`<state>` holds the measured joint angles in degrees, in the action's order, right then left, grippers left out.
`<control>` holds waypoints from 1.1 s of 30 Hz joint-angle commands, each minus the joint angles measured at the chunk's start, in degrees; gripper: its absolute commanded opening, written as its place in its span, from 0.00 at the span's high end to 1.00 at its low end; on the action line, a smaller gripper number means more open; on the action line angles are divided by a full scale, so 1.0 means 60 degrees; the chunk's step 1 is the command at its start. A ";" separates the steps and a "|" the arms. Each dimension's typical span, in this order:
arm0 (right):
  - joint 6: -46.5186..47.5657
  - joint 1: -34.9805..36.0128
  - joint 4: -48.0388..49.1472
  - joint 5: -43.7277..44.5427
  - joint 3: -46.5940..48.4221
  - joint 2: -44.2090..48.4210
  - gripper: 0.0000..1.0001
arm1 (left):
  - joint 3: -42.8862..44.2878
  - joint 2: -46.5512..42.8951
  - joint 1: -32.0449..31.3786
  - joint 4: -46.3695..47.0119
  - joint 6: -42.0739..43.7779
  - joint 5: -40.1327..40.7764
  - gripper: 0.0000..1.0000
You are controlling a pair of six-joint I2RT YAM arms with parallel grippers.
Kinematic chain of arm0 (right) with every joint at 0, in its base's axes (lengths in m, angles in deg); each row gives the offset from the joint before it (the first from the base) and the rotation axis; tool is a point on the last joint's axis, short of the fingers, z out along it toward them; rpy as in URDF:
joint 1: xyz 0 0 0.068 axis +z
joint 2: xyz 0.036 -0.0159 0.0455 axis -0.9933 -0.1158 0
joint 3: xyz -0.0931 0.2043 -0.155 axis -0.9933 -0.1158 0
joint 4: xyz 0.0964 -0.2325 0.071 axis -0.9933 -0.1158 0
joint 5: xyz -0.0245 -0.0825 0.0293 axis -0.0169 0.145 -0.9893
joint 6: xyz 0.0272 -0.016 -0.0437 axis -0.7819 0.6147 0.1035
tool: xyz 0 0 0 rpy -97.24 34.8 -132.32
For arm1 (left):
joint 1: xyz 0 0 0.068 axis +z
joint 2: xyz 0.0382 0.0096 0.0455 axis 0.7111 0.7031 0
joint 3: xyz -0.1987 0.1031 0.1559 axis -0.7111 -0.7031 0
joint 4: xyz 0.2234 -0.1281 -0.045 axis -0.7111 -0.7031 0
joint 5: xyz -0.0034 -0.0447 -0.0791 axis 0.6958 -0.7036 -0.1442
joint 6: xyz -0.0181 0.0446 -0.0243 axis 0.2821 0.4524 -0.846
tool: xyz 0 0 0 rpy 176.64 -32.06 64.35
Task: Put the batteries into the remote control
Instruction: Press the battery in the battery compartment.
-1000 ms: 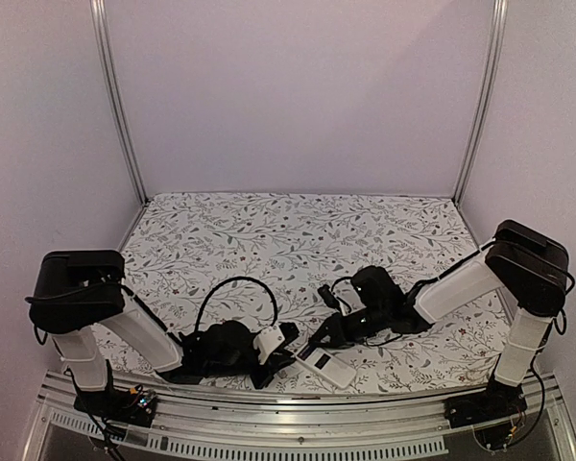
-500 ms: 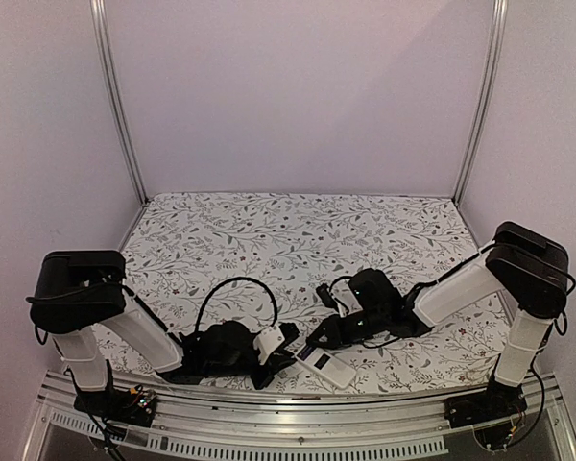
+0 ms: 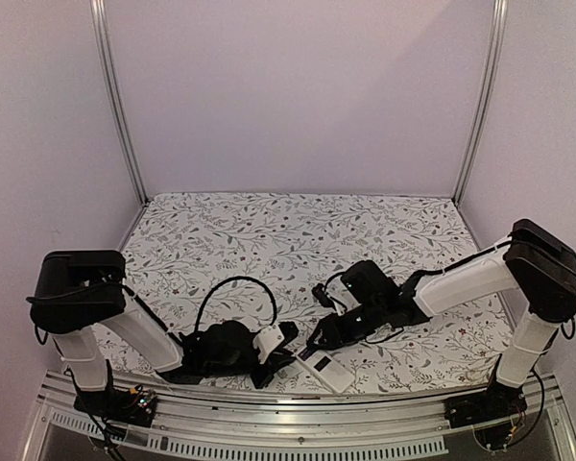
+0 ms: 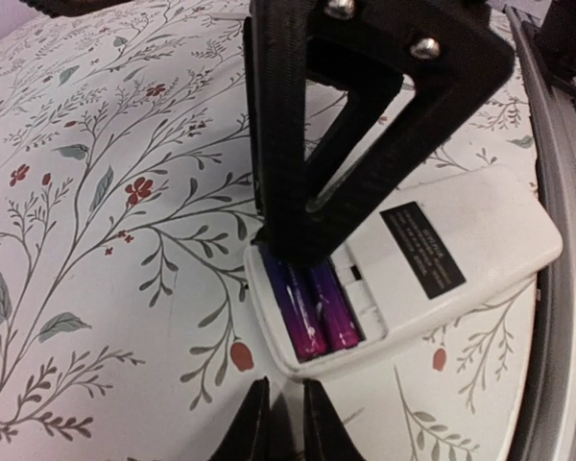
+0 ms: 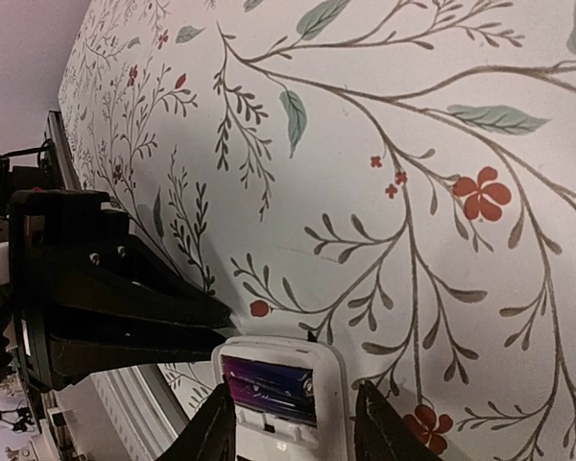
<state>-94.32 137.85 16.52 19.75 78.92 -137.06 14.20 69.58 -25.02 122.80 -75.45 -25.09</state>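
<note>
**Inspector:** Right pincer [image 5: 296,434]?

**Assessor:** Jaws apart, one on each side of the remote control [image 4: 480,226] at its loaded end; no grip evident. Left pincer [image 4: 288,430] is nearly closed, empty, just beside the remote's near edge.

**Inspector:** Batteries [image 4: 312,305]?

**Assessor:** Both lie side by side, bedded in the remote's back. It lies face down on the worktop [image 4: 96,192].

**Inspector:** Step?

**Assessor:** Seating, in my judgement. Next, lift clear without dragging them, then confirm both sit flush.
</note>
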 commanded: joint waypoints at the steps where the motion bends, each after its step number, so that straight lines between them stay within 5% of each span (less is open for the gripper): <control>1: 0.0580 -0.0206 -0.1406 0.0464 0.0580 0.0419 0.58 | -0.0049 0.0155 0.0085 -0.0343 -0.0026 0.0087 0.88; 11: 0.0660 -0.0086 -0.2285 0.1300 0.1170 0.0482 0.82 | -0.0046 0.0206 0.0079 -0.0314 0.0025 -0.0220 0.88; 33: 0.0682 0.0260 -0.1688 0.1038 0.1360 -0.0130 0.83 | 0.0065 0.0380 0.0050 -0.0192 0.0092 -0.0444 0.77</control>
<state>-90.49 138.86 5.02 26.11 85.60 -136.84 14.48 69.97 -25.00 123.10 -74.99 -27.45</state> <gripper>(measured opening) 0.172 0.211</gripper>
